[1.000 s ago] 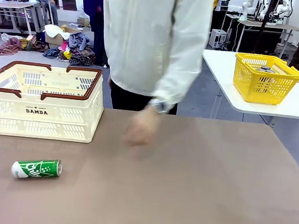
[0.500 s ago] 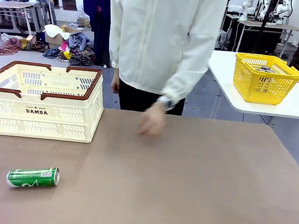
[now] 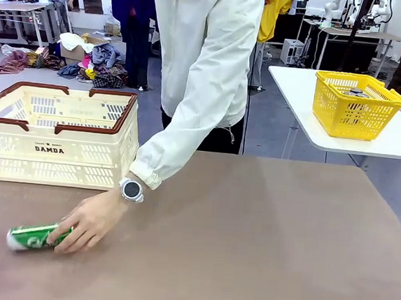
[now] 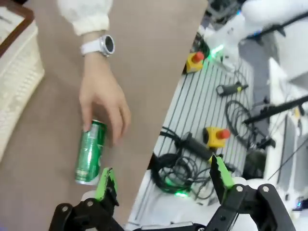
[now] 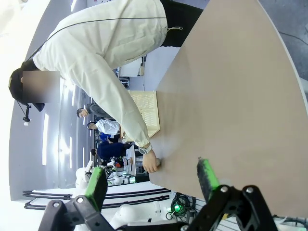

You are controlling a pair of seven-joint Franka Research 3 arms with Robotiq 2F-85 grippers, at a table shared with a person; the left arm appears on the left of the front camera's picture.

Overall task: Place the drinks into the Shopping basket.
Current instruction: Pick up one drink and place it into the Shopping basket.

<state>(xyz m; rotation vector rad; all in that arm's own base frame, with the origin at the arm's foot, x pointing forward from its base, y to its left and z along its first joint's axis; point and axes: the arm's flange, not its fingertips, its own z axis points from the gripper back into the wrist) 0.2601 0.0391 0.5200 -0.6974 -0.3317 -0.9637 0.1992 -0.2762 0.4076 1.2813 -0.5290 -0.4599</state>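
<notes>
**Both pincers released; green can lying under a person's hand**

The left pincer [image 4: 161, 172] is seen with its jaws spread wide, the green pads well apart, and nothing is held or touched by it. It is hung above the near left edge of the desk [image 3: 270, 240], with the green can [image 4: 91, 151] just beyond its left finger. The right pincer [image 5: 151, 172] is likewise fully released and empty, raised well clear of the desk.

The green can is shown as a slim drink can, green with white lettering and a pale end. It is laid on its side on the desk near the front left corner, in front of the Shopping basket [image 3: 49, 149] and apart from it. Its long axis is run roughly across the desk, left to right, with the pale end pointed toward the robot's left. The other end is covered by the person's hand [image 3: 90, 221], whose fingers are laid on the can. A watch [image 3: 132, 190] is worn on that wrist
</notes>
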